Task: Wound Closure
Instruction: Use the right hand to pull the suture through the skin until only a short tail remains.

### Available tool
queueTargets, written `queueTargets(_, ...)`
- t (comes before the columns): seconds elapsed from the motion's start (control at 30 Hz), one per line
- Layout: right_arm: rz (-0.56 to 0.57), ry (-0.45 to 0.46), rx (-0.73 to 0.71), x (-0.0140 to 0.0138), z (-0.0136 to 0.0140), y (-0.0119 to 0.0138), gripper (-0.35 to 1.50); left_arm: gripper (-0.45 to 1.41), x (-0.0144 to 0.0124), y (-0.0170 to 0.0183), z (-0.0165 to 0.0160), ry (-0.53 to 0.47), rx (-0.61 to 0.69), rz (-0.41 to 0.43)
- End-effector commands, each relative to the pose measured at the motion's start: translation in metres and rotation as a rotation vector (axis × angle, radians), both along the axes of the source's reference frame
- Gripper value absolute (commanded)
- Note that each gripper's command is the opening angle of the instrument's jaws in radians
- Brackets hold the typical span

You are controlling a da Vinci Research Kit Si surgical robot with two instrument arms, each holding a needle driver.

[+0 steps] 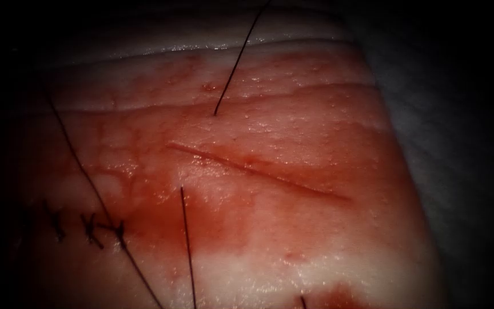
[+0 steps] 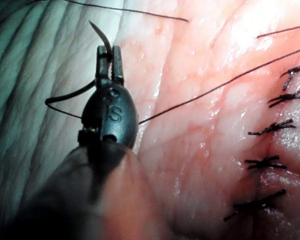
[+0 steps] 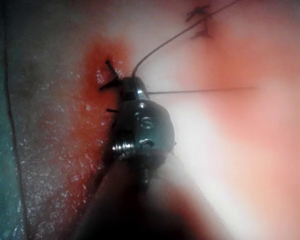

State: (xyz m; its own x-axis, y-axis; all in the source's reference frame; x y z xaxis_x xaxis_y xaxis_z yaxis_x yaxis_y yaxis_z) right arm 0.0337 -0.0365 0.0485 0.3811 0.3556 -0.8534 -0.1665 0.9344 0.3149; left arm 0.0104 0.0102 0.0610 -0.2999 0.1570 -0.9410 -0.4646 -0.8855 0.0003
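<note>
Nearest the lens, the left claw (image 2: 111, 56) is pressed together on the needle (image 2: 101, 34), gripping it near the middle of its curve; the pointed end arcs up past the claw tips, free of the tissue (image 2: 200, 140), and thread (image 2: 65, 97) loops from behind the claw across to the flesh. Right of that claw runs a row of finished stitches (image 2: 265, 162), so one cut looks closed already. Seen from the endoscope, the cut (image 1: 258, 170) still lies open with no stitch across it; thread ends (image 1: 187, 240) stand beside it and red fluid (image 1: 161, 220) pools on its left. Most of this closure appears left to do. At the right claw (image 3: 129, 86) a thread (image 3: 162, 47) leaves the tips, but I cannot tell how its jaws stand. Pale ridged skin lies left of the left claw.
</note>
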Motion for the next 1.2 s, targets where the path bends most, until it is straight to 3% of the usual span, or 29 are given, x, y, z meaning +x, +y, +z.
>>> queueTargets(0.03, 0.011, 0.028, -0.024, 0.0014, 0.0004, 0.0005, 0.99, -0.45, -0.0006, 0.0001, 0.0005, -0.003, -0.006, 0.002)
queueTargets(0.13, 0.048, 0.081, -0.068, 0.0014, 0.0003, 0.0029, 1.28, -0.45, -0.0006, -0.0005, 0.0003, 0.000, -0.010, 0.002)
queueTargets(0.2, 0.065, 0.108, -0.091, 0.0011, 0.0005, 0.0046, 1.35, -0.45, -0.0001, -0.0006, 0.0001, -0.001, -0.009, 0.005)
queueTargets(0.4, 0.078, 0.126, -0.115, -0.0005, 0.0025, 0.0099, 1.20, -0.45, 0.0016, 0.0002, -0.0002, 0.004, 0.000, 0.005)
queueTargets(0.57, 0.078, 0.061, -0.132, -0.0004, 0.0067, 0.0133, 1.10, -0.45, 0.0012, 0.0000, -0.0002, 0.016, -0.003, -0.007)
queueTargets(0.9, 0.117, -0.019, -0.141, 0.0017, 0.0144, 0.0179, 1.13, -0.45, -0.0006, -0.0008, 0.0002, 0.007, -0.017, 0.004)
queueTargets(0.93, 0.114, -0.025, -0.141, 0.0019, 0.0147, 0.0180, 1.06, -0.45, -0.0006, -0.0009, 0.0003, 0.010, -0.023, 0.006)
queueTargets(0.97, 0.103, -0.037, -0.144, 0.0022, 0.0150, 0.0179, 0.88, -0.45, -0.0006, -0.0009, 0.0003, 0.012, -0.022, 0.008)
queueTargets(1.0, 0.095, -0.044, -0.142, 0.0023, 0.0152, 0.0179, 0.51, -0.45, -0.0006, -0.0009, 0.0003, 0.012, -0.023, 0.008)
queueTargets(1.03, 0.090, -0.054, -0.136, 0.0024, 0.0154, 0.0178, 0.00, -0.45, -0.0006, -0.0009, 0.0004, 0.012, -0.023, 0.008)
queueTargets(1.07, 0.091, -0.067, -0.098, 0.0024, 0.0156, 0.0177, -0.35, -0.45, -0.0006, -0.0010, 0.0004, 0.013, -0.023, 0.008)
queueTargets(1.2, 0.090, -0.096, -0.018, 0.0023, 0.0159, 0.0172, -0.35, -0.45, -0.0007, -0.0011, 0.0004, 0.010, -0.019, 0.009)
